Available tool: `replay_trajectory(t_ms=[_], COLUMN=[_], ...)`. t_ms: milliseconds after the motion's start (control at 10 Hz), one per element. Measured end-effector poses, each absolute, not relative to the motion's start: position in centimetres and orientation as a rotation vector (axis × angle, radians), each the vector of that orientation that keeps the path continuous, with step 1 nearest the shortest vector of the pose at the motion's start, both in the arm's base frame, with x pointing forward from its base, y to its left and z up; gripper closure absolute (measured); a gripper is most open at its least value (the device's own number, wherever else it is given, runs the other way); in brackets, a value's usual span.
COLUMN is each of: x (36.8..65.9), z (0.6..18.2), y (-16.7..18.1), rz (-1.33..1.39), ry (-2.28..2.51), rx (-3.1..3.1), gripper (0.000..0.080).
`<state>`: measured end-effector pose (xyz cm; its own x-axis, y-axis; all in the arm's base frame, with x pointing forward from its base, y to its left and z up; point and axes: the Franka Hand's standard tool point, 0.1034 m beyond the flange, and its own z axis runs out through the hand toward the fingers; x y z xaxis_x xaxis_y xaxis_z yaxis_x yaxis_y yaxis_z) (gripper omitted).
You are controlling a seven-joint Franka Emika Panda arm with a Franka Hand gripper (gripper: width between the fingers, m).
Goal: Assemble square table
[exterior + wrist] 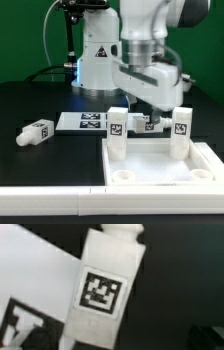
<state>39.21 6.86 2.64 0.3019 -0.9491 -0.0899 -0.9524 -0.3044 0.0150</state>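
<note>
Nearest the exterior camera lies the table top point(160, 160), a shallow white square tray. Its two near corners, at seven and five o'clock of its middle, show empty sockets point(125, 176). From the exterior view's left, a loose leg point(37, 132) lies on its side on the black table at about ten o'clock of the tray, well apart from it. Its long axis runs roughly eight to two o'clock, and its tag faces up and toward the camera. Next comes the marker board point(85, 121), flat at eleven o'clock. One upright leg point(117, 132) stands at the tray's eleven o'clock corner, long axis vertical, tag toward the camera. The gripper point(152, 104) hangs beyond the far rim at twelve o'clock, jaws spread wide and holding nothing. Under it a fourth leg point(150, 123) is partly hidden. A second upright leg point(181, 124) stands at the one o'clock corner. In the wrist view a tagged leg point(100, 291) fills the frame; which one I cannot tell. By my reckoning the job is about half done: two legs stand in place and two are left. Whether the standing ones are fully tightened cannot be seen.
</note>
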Motion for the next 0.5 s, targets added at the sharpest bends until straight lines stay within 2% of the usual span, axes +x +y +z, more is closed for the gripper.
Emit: replay_trajectory(t_ms=[200,400,500], x=[38.5,38.2,38.2], z=[1.3,0.9,0.9], y=[6.5,6.6,6.6], rz=[0.058,0.029,0.029], ry=[1.901,1.907,1.905], rx=[-2.448,-2.447,-2.449], gripper=[0.0151,0.0151,0.026])
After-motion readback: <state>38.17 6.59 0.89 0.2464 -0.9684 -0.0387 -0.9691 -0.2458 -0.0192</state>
